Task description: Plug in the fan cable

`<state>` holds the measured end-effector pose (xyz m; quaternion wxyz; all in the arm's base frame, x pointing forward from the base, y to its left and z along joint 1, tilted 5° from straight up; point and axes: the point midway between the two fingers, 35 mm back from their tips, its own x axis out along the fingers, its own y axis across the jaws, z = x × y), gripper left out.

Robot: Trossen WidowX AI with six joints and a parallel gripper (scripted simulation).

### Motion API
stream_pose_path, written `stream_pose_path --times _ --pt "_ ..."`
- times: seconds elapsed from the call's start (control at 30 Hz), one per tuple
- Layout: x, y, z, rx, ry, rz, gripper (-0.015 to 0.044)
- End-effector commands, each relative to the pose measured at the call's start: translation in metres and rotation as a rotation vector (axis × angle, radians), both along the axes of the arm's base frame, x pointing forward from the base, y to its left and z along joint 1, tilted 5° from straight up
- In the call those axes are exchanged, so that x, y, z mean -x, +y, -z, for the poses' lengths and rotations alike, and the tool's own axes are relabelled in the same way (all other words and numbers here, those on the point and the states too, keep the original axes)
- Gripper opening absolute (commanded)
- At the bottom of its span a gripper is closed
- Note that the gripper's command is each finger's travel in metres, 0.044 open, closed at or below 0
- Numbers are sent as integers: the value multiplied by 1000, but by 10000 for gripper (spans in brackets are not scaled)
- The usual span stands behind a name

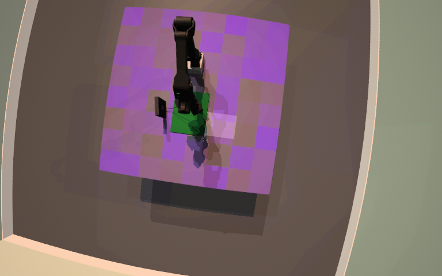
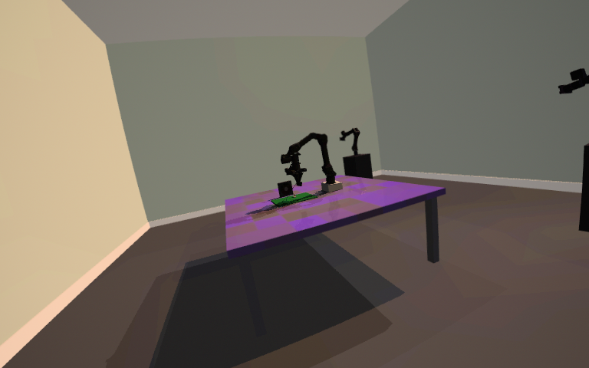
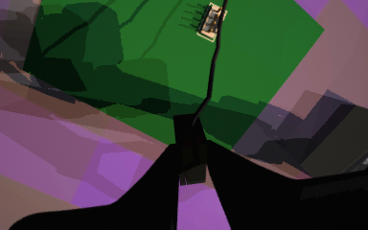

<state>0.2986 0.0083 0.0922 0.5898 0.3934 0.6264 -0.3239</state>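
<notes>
A desk (image 2: 373, 197) with a purple and brown chequered top stands on dark legs over a brown floor, in a room with one cream wall, grey-green walls elsewhere and a pale skirting along their foot. No brand, label or writing can be read anywhere. On the desk there is one green board (image 1: 190, 122) lying flat near the middle, one small black fan (image 1: 160, 106) standing upright just off the board's edge, and one black arm on a pale base (image 2: 331, 186) toward the far edge. One cream four-pin header (image 3: 212, 21) sits on the board, uncovered. The gripper (image 3: 193, 165) is clamped on the one dark plug (image 3: 190, 144), held above the board and apart from the header, with the thin black cable (image 3: 214, 62) running from it past the header.
</notes>
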Motion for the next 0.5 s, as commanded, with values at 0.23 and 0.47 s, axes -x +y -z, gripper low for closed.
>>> stream_pose_path --times 0.23,0.47 --pt "-4 3 0 39 3 -333 0" --pt "-4 3 2 56 -2 -338 0"
